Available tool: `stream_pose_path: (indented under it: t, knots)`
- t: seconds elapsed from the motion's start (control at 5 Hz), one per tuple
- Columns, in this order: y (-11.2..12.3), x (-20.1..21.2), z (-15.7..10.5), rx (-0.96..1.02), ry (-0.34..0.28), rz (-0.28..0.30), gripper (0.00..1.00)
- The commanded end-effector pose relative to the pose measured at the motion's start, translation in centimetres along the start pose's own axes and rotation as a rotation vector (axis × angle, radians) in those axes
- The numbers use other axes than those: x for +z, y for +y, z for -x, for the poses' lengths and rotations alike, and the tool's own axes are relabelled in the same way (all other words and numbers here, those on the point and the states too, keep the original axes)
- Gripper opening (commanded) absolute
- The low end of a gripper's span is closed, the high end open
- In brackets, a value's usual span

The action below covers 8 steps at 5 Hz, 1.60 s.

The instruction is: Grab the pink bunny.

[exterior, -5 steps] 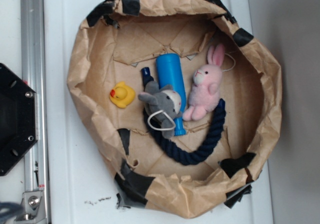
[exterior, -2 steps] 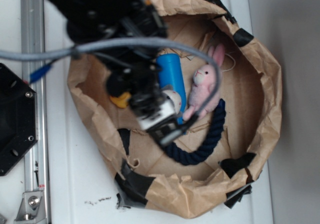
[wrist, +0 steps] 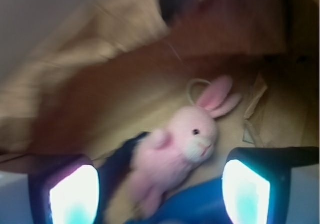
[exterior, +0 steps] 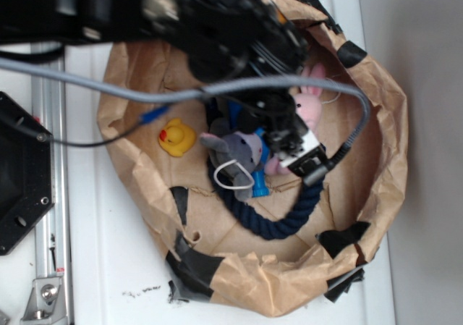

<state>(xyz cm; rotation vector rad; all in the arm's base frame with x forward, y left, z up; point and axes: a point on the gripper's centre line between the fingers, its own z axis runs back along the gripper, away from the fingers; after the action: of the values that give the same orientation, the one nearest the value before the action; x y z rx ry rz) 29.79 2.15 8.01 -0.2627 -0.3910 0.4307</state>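
Note:
The pink bunny [exterior: 309, 106] lies in the brown paper nest [exterior: 376, 86], mostly hidden by my arm in the exterior view. Its ears and part of its head show. In the wrist view the bunny [wrist: 175, 151] lies on the paper floor between and beyond my two fingers, ears toward the upper right. My gripper [exterior: 298, 148] hangs over the bunny's body. It [wrist: 160, 196] is open and empty, apart from the bunny.
A grey plush animal [exterior: 237, 151] with a white loop, a blue cylinder [exterior: 257, 187], a dark blue rope [exterior: 282, 220] and a yellow rubber duck [exterior: 176, 137] lie in the nest. The blue cylinder [wrist: 200, 206] lies just under my fingers. The nest's crumpled wall rings everything.
My arm entered from the upper left and moved right across the nest, from over the grey plush to over the bunny. The objects have not moved.

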Motion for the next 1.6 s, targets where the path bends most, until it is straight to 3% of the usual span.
stream_pose_path:
  t: [0.0,0.2,0.4,0.6,1.0,1.2,1.4]
  knots:
    - [-0.1,-5.1,-1.3,-0.044,0.193,-0.043,1.0]
    - [-0.4,-5.4,0.0,-0.108,0.247,-0.123,0.0]
    - [-0.4,-2.8,-0.4,-0.101,0.252,-0.169,0.0]
    - [-2.1,1.4,-1.5,-0.1,0.224,-0.224,0.0]
    - [-3.6,11.3,-2.0,-0.188,0.189,-0.04,0.0]
    - [-4.4,12.1,-2.2,-0.293,0.239,0.03,0.0]
    - [-5.1,11.6,-0.9,-0.326,0.125,-0.081,0.0]
